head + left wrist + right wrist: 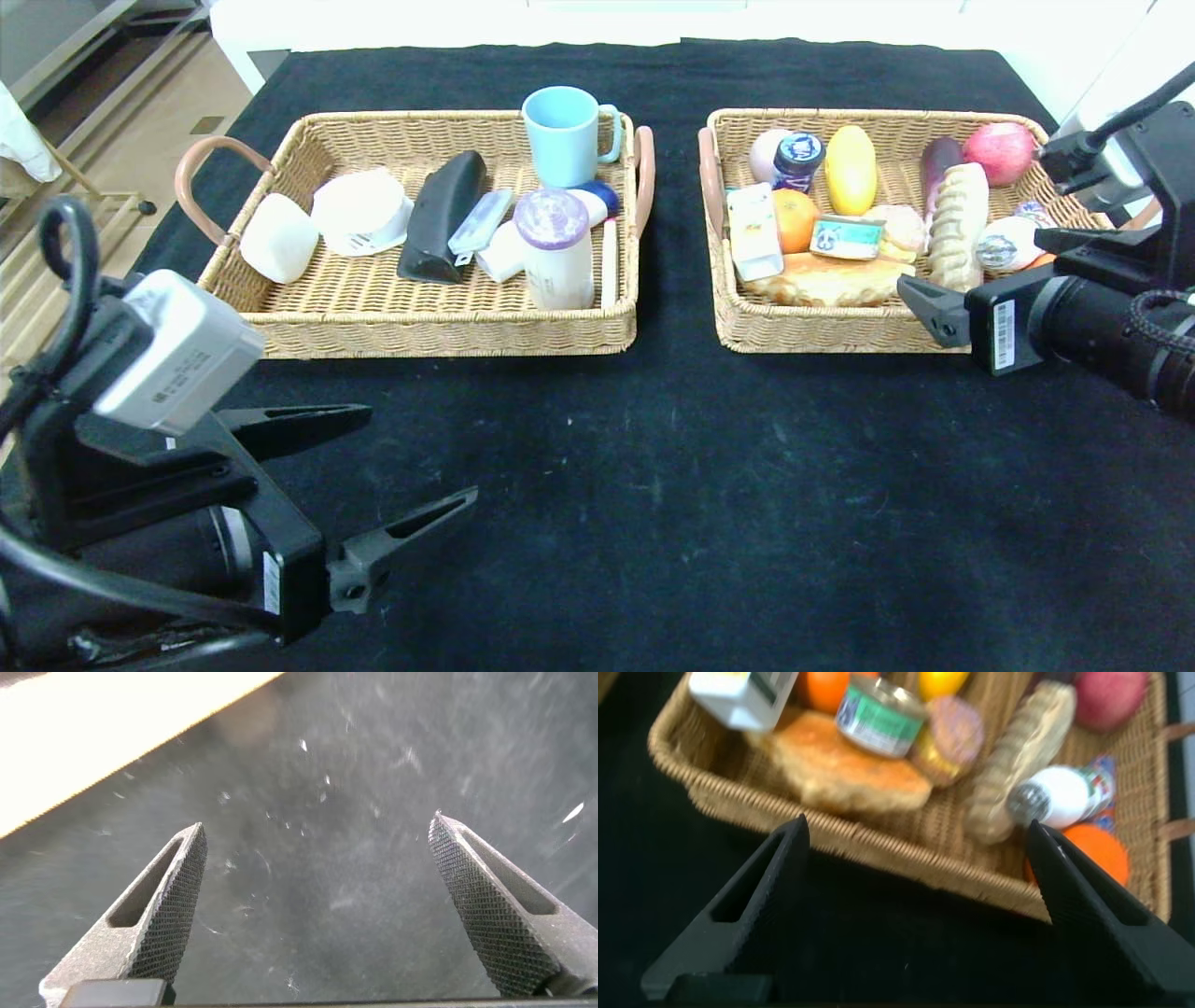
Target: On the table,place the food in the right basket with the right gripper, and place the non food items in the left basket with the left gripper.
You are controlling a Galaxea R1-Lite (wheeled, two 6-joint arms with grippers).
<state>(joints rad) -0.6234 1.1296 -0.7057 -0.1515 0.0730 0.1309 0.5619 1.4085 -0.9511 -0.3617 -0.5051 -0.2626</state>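
My right gripper (971,259) (918,826) hangs open and empty at the front rim of the right basket (822,331) (878,849). That basket holds the food: a striped croissant (957,224) (1022,751), a tin can (847,236) (878,714), a juice carton (754,231) (743,695) and a white foil-capped bottle (1008,245) (1060,796). In the left basket (420,336) lie the blue-capped shampoo bottle (597,196) and a clear plastic case (481,224). At the near left, over the black table (653,485) (318,747), my left gripper (422,450) (318,826) is open and empty.
The left basket also holds a blue mug (563,135), a black case (443,215), a purple-lidded bottle (555,247) and white containers (359,210). An apple (999,152), an orange (794,219), a yellow fruit (850,170) and bread (831,278) fill the right one.
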